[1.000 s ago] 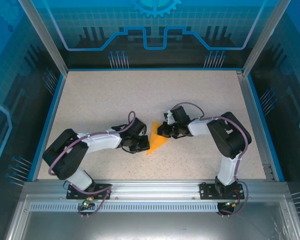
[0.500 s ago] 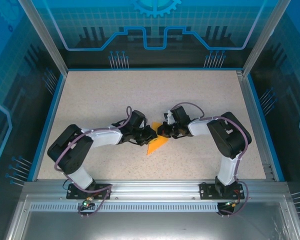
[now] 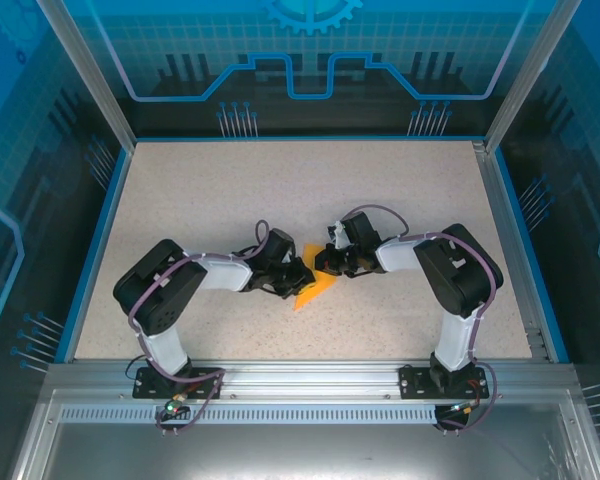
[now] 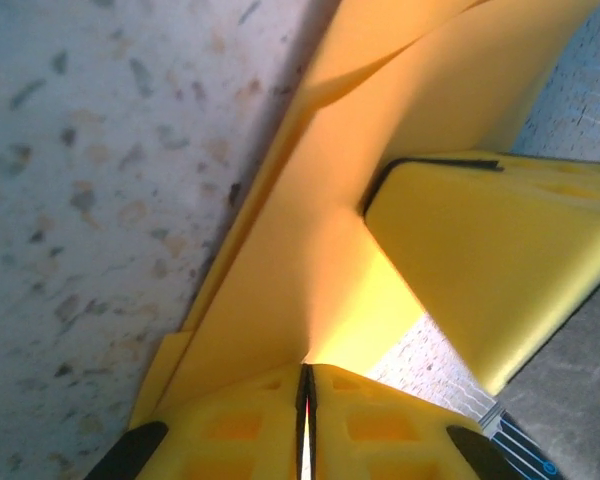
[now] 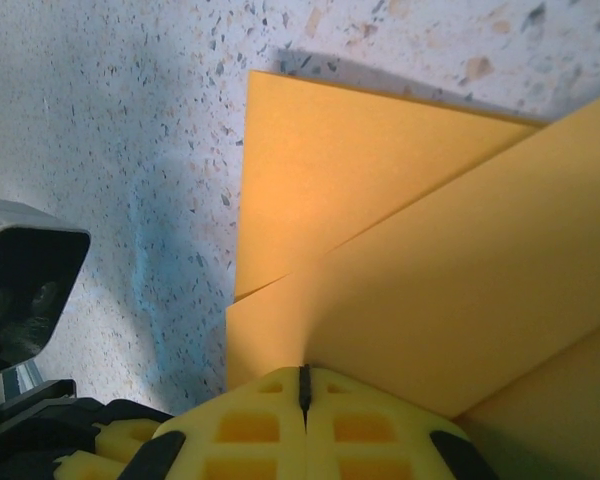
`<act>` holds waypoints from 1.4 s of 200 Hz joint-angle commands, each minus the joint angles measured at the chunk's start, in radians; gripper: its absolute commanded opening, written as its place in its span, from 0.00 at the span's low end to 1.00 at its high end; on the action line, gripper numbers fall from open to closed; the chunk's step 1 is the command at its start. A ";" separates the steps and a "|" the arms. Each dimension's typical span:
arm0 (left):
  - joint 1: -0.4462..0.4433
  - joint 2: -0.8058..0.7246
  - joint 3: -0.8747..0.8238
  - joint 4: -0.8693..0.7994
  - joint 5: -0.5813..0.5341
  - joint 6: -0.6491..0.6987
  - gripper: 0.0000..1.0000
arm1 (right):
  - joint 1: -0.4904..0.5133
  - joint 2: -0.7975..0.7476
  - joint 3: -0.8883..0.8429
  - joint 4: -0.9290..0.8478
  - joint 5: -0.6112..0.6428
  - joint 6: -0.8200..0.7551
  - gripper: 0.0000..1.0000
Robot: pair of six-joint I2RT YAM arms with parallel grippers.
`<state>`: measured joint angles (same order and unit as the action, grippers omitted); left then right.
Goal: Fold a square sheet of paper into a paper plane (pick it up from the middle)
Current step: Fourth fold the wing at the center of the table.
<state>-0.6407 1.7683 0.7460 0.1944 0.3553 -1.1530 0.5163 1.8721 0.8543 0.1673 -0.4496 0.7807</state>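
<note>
Speckled table (image 3: 380,190) | left tool (image 4: 306,380) touches and right tool (image 5: 303,375) pinches orange paper (image 3: 315,289) lying between them

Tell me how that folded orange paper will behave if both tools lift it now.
Probably floppy: the folded orange paper looks thin, and its layers bow apart. Likely very light for its size. It may crease or tear if the left tool and right tool both pinch it and pull apart.
</note>
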 commanded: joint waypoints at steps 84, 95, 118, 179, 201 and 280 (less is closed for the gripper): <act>-0.076 -0.164 -0.115 -0.462 -0.041 0.183 0.14 | -0.007 0.052 -0.018 -0.126 0.093 -0.044 0.04; -0.076 -0.186 -0.121 -0.500 -0.056 0.193 0.14 | -0.007 0.052 -0.017 -0.129 0.092 -0.047 0.05; -0.076 -0.240 -0.139 -0.526 -0.069 0.204 0.14 | -0.008 0.048 -0.021 -0.121 0.086 -0.044 0.05; -0.052 -0.355 -0.041 -0.567 -0.160 0.249 0.17 | -0.006 -0.049 0.019 -0.156 0.029 -0.062 0.09; -0.011 -0.318 0.026 -0.555 -0.151 0.287 0.18 | -0.007 -0.132 0.054 -0.214 0.051 -0.072 0.14; 0.034 -0.127 0.234 -0.578 -0.161 0.421 0.32 | -0.053 -0.292 -0.104 -0.249 0.138 0.072 0.35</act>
<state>-0.6106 1.5848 0.9295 -0.3439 0.1978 -0.8017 0.4721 1.5707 0.8162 -0.0551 -0.3199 0.7746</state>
